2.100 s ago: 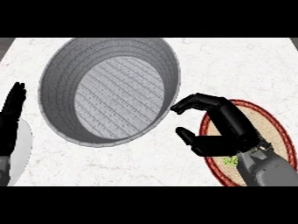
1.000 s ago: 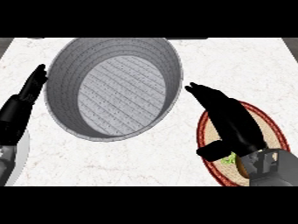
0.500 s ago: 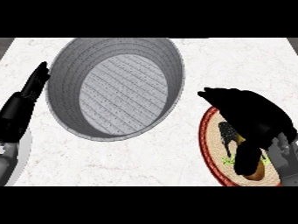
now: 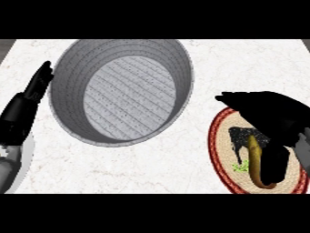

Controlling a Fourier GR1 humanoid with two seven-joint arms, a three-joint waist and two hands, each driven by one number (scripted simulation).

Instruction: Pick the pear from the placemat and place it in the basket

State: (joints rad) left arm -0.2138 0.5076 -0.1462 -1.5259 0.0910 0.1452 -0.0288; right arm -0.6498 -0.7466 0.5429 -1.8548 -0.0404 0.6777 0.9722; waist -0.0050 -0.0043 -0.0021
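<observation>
**Right robot hand over the placemat, pear mostly hidden beneath it**

The right robot hand [image 4: 278, 120] hangs over the round placemat [image 4: 219, 141] at the right of the bench [image 4: 251, 63], its black back turned up and its fingers bent downward toward the mat. Whether those fingers are closed round anything cannot be told from the head view, since the hand covers what lies below it. Under the hand a slim brownish, curved shape shows, running down toward the mat's lower rim; this looks like part of the pear [image 4: 257, 164], though most of it is hidden and its outline is unclear. A small green fleck sits just beside it on the mat. The placemat has a pale woven middle and a dark red border, and a black speckled figure is printed on its centre.

The left robot hand [image 4: 30, 102] shows at the left edge of the view, fingers straight and pointing up, resting just beside the basket's left wall.

The basket [image 4: 70, 68], grey and round with a ribbed floor, stands on the bench between the two hands, near the placemat but apart from it. Only its ribbed floor shows inside.
</observation>
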